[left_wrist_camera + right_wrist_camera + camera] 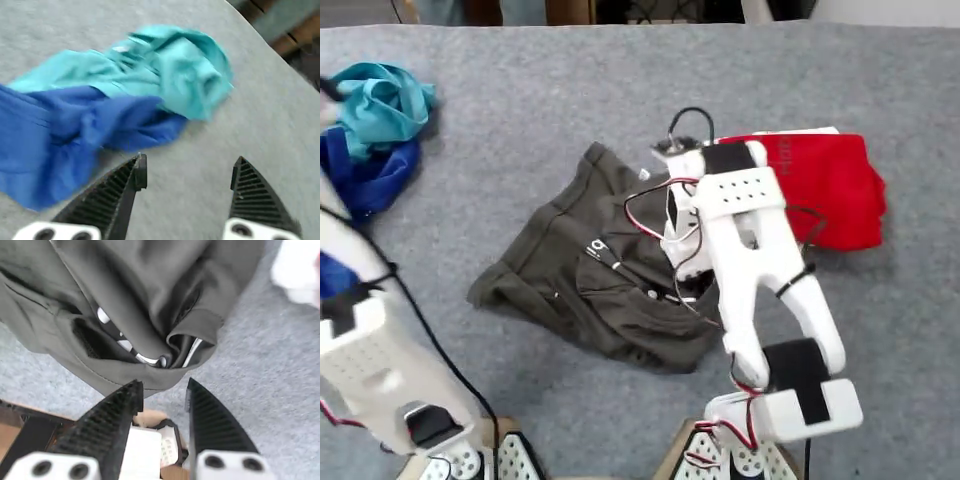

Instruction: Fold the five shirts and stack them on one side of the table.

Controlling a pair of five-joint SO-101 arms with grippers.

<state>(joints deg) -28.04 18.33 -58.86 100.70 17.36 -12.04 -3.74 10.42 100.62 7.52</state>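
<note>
The dark olive shirt [590,275] lies crumpled in the middle of the grey table [520,120], nearest the 2 arm bases. The right gripper [164,385] hangs over the shirt's rumpled edge, its fingers only a narrow gap apart with nothing between them. Just beyond, toward the right side, a red shirt [830,190] lies folded flat. Farther off, at the far left corner, a blue shirt [55,130] and a teal shirt [170,65] lie bunched together, touching. The left gripper [190,167] hovers beside the blue one, fingers spread wide, holding nothing.
</note>
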